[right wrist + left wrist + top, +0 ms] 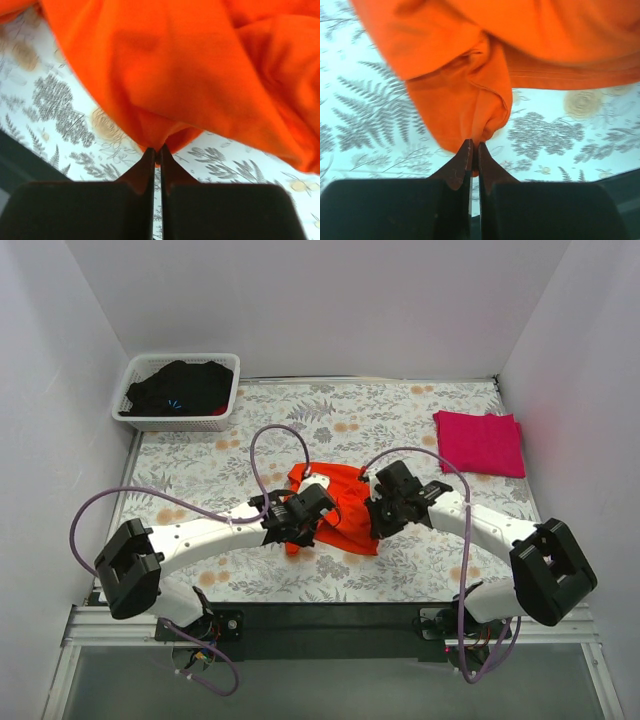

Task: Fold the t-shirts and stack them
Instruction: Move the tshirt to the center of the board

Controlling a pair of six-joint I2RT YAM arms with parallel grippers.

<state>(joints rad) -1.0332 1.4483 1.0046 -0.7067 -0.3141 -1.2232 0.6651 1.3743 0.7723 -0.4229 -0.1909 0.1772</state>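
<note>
The bright orange t-shirt [345, 508] lies bunched under my two grippers on the middle of the floral table. My left gripper [303, 515] is shut on its left edge; in the left wrist view the cloth [465, 95] is pinched between the fingertips [474, 150]. My right gripper [385, 512] is shut on its right edge; in the right wrist view the cloth [170, 75] drapes down from the pinch [157, 151]. The magenta-pink t-shirt [480, 442] lies folded flat at the far right of the table.
A white basket [134, 386] holding dark clothing stands at the far left corner. White walls close in the table on three sides. The floral tablecloth [230, 455] shows around the shirts.
</note>
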